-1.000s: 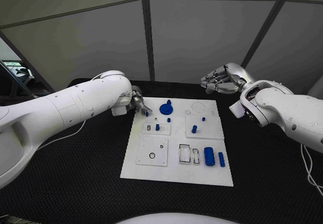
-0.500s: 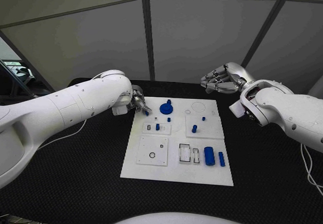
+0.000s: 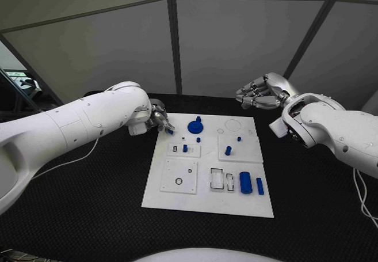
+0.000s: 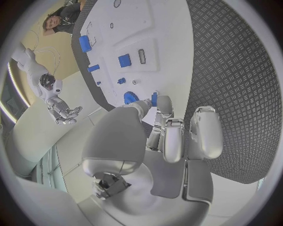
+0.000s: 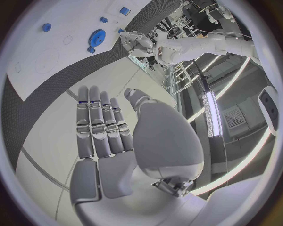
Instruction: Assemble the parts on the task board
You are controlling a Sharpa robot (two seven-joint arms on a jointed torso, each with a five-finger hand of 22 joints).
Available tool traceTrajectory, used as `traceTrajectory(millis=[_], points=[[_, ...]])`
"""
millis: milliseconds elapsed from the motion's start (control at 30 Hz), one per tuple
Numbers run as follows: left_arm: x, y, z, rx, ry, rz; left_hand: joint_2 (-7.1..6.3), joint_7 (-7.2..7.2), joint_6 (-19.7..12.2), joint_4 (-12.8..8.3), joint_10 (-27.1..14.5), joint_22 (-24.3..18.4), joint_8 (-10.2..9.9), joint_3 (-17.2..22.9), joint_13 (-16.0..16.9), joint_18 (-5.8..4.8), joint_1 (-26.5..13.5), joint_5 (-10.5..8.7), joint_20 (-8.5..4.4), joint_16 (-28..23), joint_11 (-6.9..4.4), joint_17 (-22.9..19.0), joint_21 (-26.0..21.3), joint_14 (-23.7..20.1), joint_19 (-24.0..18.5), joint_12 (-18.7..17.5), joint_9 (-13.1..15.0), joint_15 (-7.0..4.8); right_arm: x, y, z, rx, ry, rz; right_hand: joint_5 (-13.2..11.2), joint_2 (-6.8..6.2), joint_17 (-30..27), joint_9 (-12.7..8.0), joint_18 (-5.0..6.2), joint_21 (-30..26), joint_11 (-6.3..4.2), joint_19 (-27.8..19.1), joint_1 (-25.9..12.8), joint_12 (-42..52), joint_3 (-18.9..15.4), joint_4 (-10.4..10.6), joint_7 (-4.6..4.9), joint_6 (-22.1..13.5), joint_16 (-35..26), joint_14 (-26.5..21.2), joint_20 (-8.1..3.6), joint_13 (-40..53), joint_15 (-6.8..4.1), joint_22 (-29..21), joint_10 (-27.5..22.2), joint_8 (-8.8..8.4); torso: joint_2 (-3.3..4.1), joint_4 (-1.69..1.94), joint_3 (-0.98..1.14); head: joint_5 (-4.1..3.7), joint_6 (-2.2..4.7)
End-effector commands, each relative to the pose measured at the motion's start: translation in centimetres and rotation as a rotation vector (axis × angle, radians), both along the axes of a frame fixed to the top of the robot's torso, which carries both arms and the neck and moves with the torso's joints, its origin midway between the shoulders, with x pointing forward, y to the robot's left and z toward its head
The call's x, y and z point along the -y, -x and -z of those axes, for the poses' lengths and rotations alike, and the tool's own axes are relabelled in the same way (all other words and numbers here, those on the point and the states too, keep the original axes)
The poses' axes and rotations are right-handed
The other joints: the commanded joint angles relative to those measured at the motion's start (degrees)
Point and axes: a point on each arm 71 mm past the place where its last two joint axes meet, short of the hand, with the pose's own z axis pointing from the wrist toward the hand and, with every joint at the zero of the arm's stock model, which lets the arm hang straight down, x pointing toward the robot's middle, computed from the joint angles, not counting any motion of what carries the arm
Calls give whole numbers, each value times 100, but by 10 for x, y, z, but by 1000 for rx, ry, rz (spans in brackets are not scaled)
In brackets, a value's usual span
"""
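Observation:
The white task board [image 3: 236,209] lies in the middle of the black table. My left hand [image 3: 160,119] hovers at the board's far left corner and pinches a small blue part [image 4: 153,98] between thumb and a finger. Just beside it on the board sits a round blue disc [image 3: 194,128]. Small blue pegs [image 3: 184,148] [image 3: 227,150] stand in the middle blocks. A blue cylinder [image 3: 245,183] and a blue bar [image 3: 259,186] lie at the near right. My right hand [image 3: 258,94] is raised behind the board's far right corner, its fingers [image 5: 97,127] straight and holding nothing.
Black mat [image 3: 320,193] surrounds the board on all sides. Grey wall panels [image 3: 233,46] stand close behind the table. One square white block [image 3: 179,177] with holes and a pair of slots [image 3: 221,180] sit on the board's near half.
My left arm has shifted slightly, while its hand stays at the board's far left corner with the small part. The right hand has not moved.

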Motion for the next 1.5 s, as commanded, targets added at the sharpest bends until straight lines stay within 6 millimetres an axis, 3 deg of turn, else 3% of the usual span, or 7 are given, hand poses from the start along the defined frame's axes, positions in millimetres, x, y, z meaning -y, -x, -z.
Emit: traceTrajectory(millis=[33, 200, 567, 1000, 1100, 1500], points=[[0, 4, -5, 14, 75, -30, -26, -17, -45, -679, 66, 13, 60, 803, 24, 3, -154, -4, -10, 32, -32, 1106, 9, 456, 25, 35, 46, -16, 0, 0, -1, 2, 1, -6, 32, -12, -8, 2, 12, -25, 6, -1, 7, -15, -29, -1, 5, -53, -18, -45, 51, 1, 12, -8, -48, -21, 0, 6, 3, 14, 1], [-2, 14, -10, 39, 106, -37, -154, -43, -41, -837, 154, 123, 167, 1161, 93, -20, -377, -6, -31, 86, -52, 1191, 106, 487, 80, 108, 114, -34, 0, 0, -1, 1, 2, -5, 41, -8, -9, 2, 13, -28, 6, 1, 6, -14, -30, 0, 5, -55, -17, -45, 51, 1, 12, -11, -49, -21, -4, 8, 1, 23, -2], [3, 47, -8, 90, 138, -26, -302, -81, -7, -1052, 311, 228, 295, 1558, 188, -44, -646, 44, -55, 113, -83, 1235, 192, 504, 133, 202, 184, -69, 2, -1, -1, -1, 4, -1, 51, -6, -10, 2, 13, -32, 6, 3, 4, -14, -30, 2, 5, -56, -16, -45, 52, 2, 12, -13, -49, -20, -1, 6, 1, 61, -13], [7, 62, 4, 101, 76, 7, -323, -89, 6, -1095, 354, 242, 319, 1627, 221, -46, -697, 64, -62, 111, -91, 1231, 203, 503, 142, 230, 196, -78, 3, -1, 0, -5, 6, -2, 67, -2, -12, 3, 14, -37, 6, 7, 3, -13, -31, 3, 5, -57, -15, -45, 52, 2, 12, -17, -50, -20, 15, -13, -5, 76, 19], [6, 63, 5, 110, 52, 15, -327, -91, 8, -1111, 367, 246, 325, 1649, 238, -47, -709, 67, -65, 108, -94, 1226, 205, 502, 144, 243, 198, -81, 3, -1, 0, -6, 7, -1, 67, -2, -12, 3, 14, -37, 6, 7, 3, -13, -31, 3, 5, -57, -15, -45, 52, 2, 12, -17, -50, -20, 15, -7, 2, 76, 15], [10, 65, 10, 104, 12, 46, -346, -98, 15, -1165, 399, 262, 349, 1721, 260, -50, -756, 90, -75, 113, -102, 1235, 217, 505, 154, 266, 210, -91, 2, -1, 0, -9, 7, -4, 67, -2, -12, 3, 14, -37, 6, 7, 3, -13, -31, 3, 5, -57, -15, -45, 52, 2, 12, -17, -50, -20, 19, -3, -4, 80, 29]])
